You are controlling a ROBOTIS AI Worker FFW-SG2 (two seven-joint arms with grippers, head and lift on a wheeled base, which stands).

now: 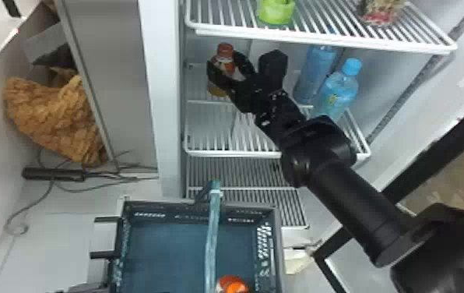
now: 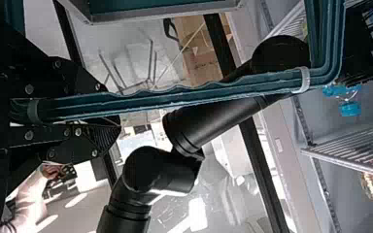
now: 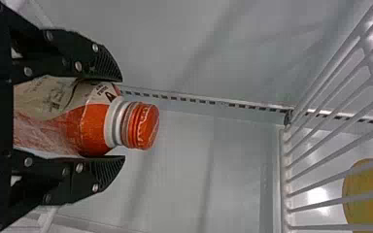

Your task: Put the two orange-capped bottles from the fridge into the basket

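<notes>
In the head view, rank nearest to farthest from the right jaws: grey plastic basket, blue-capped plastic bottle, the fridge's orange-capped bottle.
1. Orange-capped bottle, between the jaws.
2. Blue-capped bottle, to their right.
3. Grey basket, below.

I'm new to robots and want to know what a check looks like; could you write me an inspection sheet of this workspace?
Surface: wire shelves inside the open fridge.
Job's things: one orange-capped bottle in the basket; another at the fridge.
Clutter: two blue bottles and a green container on shelves.
End effectors: right closed around the second bottle; left gripping the basket's handle.
Cables: loose black ones at left.
Surroundings: brown bundle left of the fridge.
</notes>
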